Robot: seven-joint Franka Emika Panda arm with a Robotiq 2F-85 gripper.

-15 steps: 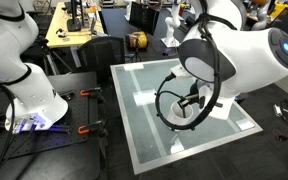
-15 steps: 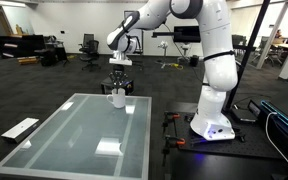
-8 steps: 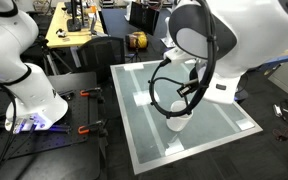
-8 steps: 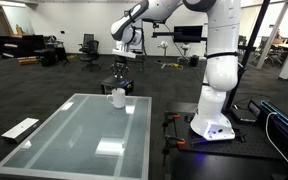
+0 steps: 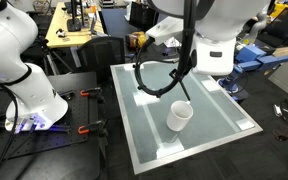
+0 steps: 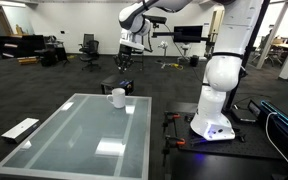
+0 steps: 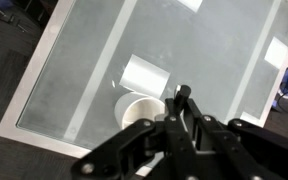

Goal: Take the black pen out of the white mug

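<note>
Light came evenly from overhead fixtures, and their pale rectangles glared off the glass table (image 5: 144,135) in both exterior views and in the wrist view. Shadows were soft and weak, even around the white mug (image 5: 179,117). In an exterior view my arm (image 5: 224,40), near the lens, loomed large and washed out to white. In an exterior view the far floor (image 6: 44,80) was dim. In the wrist view my gripper (image 7: 183,102) was a dark, out-of-focus mass with smeared edges, while the tabletop beyond looked reasonably sharp.
</note>
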